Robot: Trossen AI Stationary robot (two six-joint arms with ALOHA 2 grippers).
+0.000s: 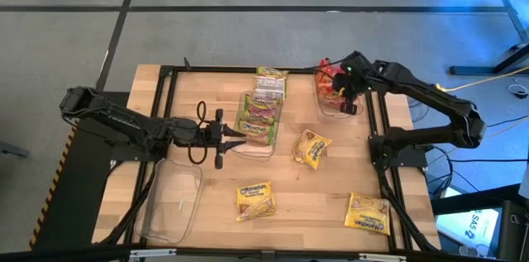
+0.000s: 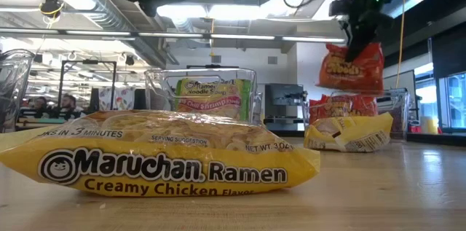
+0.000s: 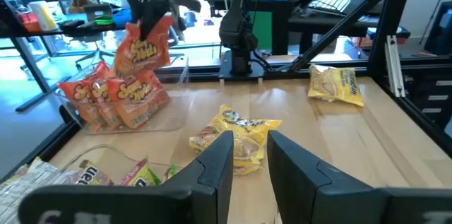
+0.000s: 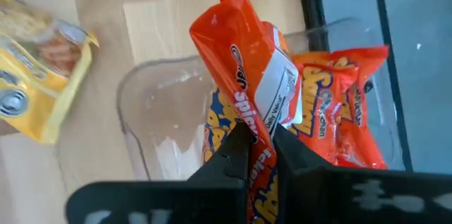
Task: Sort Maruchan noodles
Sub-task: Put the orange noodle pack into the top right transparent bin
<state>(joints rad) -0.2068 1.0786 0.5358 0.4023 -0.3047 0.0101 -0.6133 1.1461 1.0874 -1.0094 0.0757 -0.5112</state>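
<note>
Fingers of my right gripper are pinching a red packet above the bin holding red ones; next I am lowering and releasing it there

The wooden table carries three clear bins — and three loose yellow packets.

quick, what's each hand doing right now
Left hand: open a little, holding nothing, by the bin of green packets.
Right hand: closed on a red noodle packet, above the bin of red packets.
</note>
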